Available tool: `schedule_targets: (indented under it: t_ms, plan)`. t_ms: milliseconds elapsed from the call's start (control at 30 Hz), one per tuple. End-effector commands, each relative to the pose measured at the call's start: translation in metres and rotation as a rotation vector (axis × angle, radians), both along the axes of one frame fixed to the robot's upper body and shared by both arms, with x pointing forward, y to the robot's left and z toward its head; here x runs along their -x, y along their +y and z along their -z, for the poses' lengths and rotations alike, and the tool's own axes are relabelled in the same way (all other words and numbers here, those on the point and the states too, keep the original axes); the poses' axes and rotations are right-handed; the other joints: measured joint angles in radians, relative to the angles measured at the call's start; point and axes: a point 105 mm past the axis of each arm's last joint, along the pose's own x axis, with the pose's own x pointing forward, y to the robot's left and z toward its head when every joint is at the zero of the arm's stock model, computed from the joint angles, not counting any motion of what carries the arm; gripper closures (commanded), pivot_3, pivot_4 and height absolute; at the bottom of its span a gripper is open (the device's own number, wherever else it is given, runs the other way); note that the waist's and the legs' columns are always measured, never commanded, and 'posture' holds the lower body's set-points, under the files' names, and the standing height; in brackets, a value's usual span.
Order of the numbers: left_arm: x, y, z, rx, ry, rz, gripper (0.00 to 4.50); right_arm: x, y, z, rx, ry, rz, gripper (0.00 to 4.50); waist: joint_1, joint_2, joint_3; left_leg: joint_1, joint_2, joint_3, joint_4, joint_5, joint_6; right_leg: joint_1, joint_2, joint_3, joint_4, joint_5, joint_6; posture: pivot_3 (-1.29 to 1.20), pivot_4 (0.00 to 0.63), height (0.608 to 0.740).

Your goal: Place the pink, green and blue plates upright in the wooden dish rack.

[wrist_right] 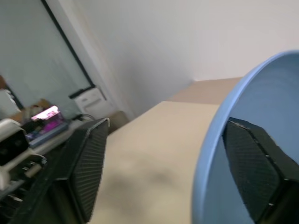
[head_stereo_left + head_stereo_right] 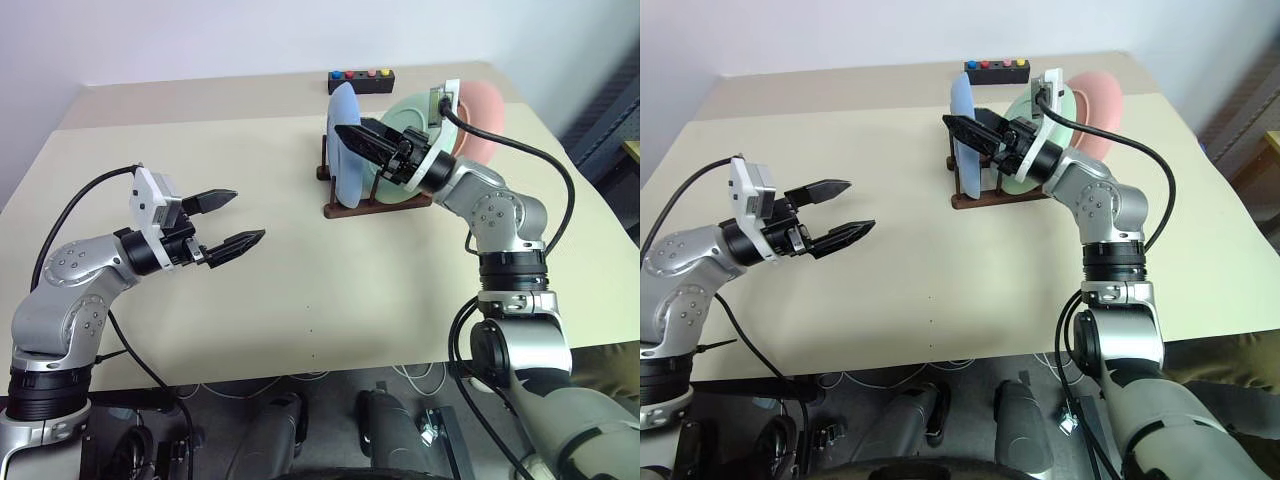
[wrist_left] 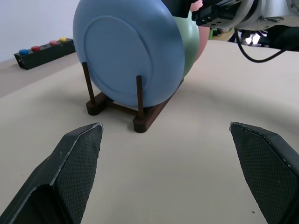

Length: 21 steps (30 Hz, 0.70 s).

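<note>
Left eye view: three plates, all three standing upright in one wooden dish rack, which sits toward the far edge of the table, a little to the right of its middle. Counting from the robot's left: the blue plate is first, the green plate is in the middle, and the pink plate is last, nearest the far right corner. The blue one stands between two thin pegs at the rack's end, its lower edge down at the base; the left wrist view shows that clearly, with the green and pink rims peeking out behind it.

Two grippers on show. The right gripper is up at the rack, its two black fingers spread apart on either side of the blue plate's rim, one finger in front of the plate's face and one on its other side; the right wrist view shows a gap at the rim, so nothing is clamped. The left gripper hangs over the bare left half of the table, well apart from the rack, its two fingers wide and holding nothing.

One small black box with coloured buttons lies at the far edge, just behind the rack.
</note>
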Motion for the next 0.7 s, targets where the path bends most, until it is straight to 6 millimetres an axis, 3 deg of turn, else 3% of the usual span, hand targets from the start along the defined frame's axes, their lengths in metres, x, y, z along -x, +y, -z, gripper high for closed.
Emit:
schedule_targets:
  t_ms: [33, 333, 533, 700]
  plan:
    - [0.001, 0.000, -0.013, -0.003, -0.060, 0.000, 0.00, -0.001, -0.009, -0.030, -0.002, -0.158, 0.073, 0.63, 0.000, 0.000, 0.000, 0.000, 0.000, 0.000, 0.000, 0.000, 0.000, 0.000, 0.000, 0.000, 0.000, 0.000, 0.000, 0.00, 0.150, 0.740]
    - [0.000, -0.001, -0.014, 0.001, -0.065, 0.004, 0.00, -0.009, -0.017, -0.035, 0.104, -0.307, 0.193, 0.63, 0.000, 0.000, 0.000, 0.000, 0.000, 0.000, 0.000, 0.000, 0.000, 0.000, 0.001, 0.000, 0.000, 0.000, 0.000, 0.00, 0.150, 0.740]
    - [0.001, -0.002, -0.016, 0.006, -0.069, 0.015, 0.00, -0.014, -0.056, -0.045, 0.076, -0.299, 0.304, 0.63, 0.004, 0.000, 0.000, 0.000, 0.000, 0.000, 0.000, 0.000, 0.000, 0.000, 0.002, 0.000, 0.000, 0.000, 0.000, 0.00, 0.150, 0.740]
    - [0.002, -0.003, -0.017, 0.007, -0.073, 0.028, 0.00, -0.008, -0.103, -0.038, 0.170, -0.289, 0.385, 0.63, 0.006, 0.000, 0.000, 0.000, 0.000, 0.000, 0.000, 0.000, 0.000, 0.001, 0.001, 0.000, -0.001, 0.000, 0.000, 0.00, 0.150, 0.740]
